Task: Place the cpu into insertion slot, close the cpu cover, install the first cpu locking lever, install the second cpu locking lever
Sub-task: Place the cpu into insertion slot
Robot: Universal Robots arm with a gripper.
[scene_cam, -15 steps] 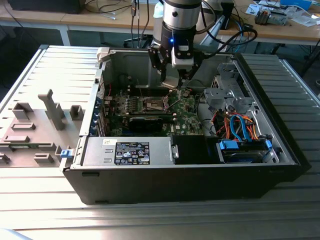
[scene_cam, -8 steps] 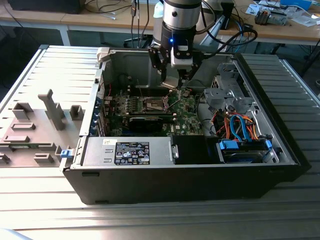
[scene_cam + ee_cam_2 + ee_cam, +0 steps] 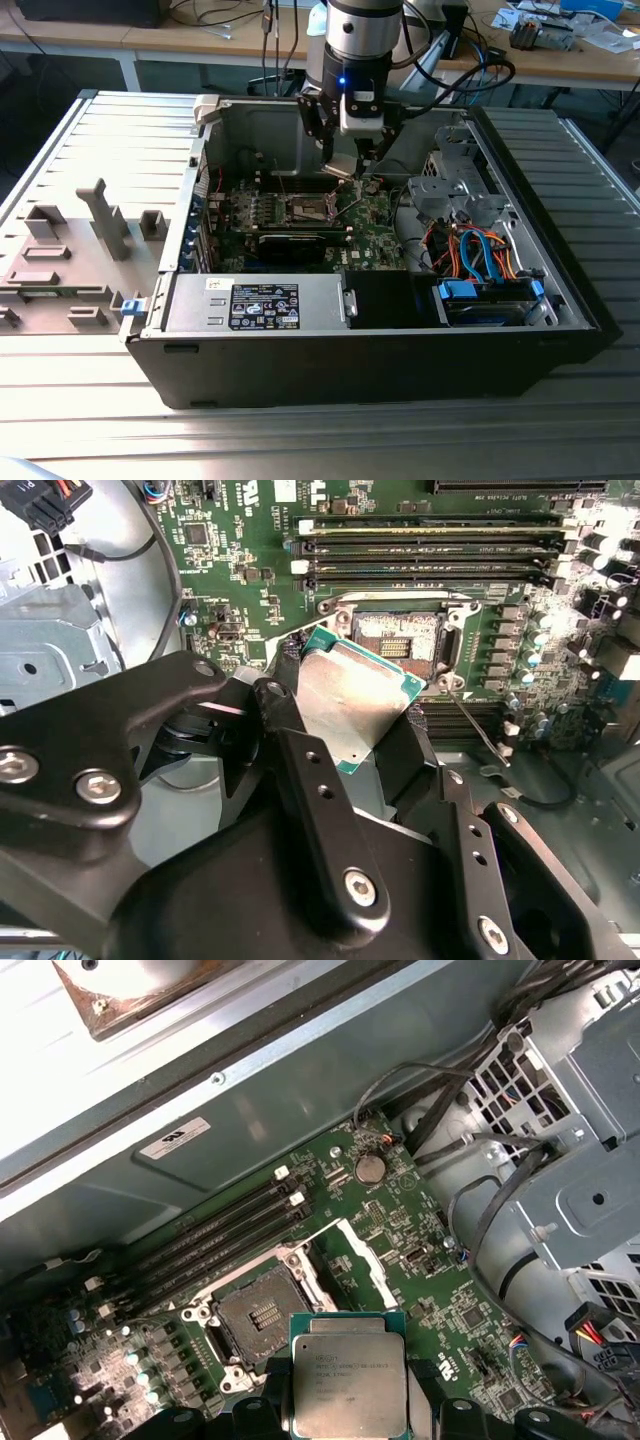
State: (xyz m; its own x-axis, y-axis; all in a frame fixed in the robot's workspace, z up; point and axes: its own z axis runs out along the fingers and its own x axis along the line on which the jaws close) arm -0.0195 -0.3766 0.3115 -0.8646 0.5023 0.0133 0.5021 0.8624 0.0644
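**Chip held over the open socket**

A black computer case (image 3: 350, 365) lies on its side with the top open, and its walls fence in the green circuit board (image 3: 378, 235) on every side. A grey metal box with a black label (image 3: 262, 300) runs along the near wall. A grey metal drive cage (image 3: 447, 188) with orange and blue cables (image 3: 480, 250) crowds the end at the exterior view's right. The room straight above the board is free, and the arm reaches down through it.

Near the board's middle sits the insertion slot (image 3: 262, 1315), a dark square recess edged in silvery metal, with its contact field exposed. The cpu cover (image 3: 362, 1248), a thin silvery frame plate, stands swung up from the slot's edge. Long black memory slots (image 3: 430, 550) run along one side of the slot.

The black gripper (image 3: 345, 718) is clenched on the cpu (image 3: 345, 702), a small flat square chip with a dull silver-grey top, one finger against each of two opposite edges. The chip hangs tilted above the board, just beside the slot and clear of it.
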